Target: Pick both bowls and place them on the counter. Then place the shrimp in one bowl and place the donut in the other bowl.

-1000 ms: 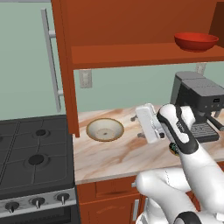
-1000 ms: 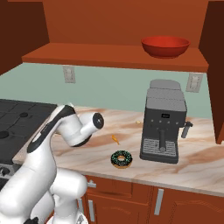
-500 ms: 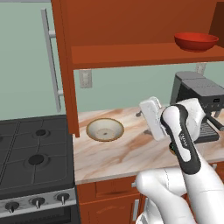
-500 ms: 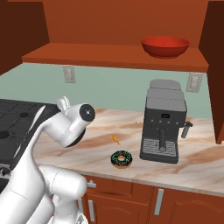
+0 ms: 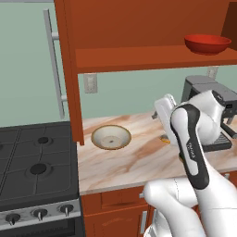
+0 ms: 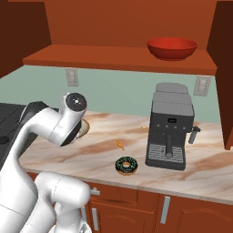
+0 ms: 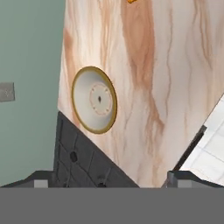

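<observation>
Cream bowl on the counter, just beside the stove, ahead of the gripper. Jaws spread, gripping nothing. Red bowl on the shelf above the coffee machine. Shrimp and donut left of that machine.

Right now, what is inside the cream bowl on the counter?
The cream bowl looks empty in the left base and hand views. In the right base view the arm covers most of it.

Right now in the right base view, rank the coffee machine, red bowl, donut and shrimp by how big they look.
1. Coffee machine
2. Red bowl, though it sits farther back on the shelf
3. Donut
4. Shrimp
</observation>
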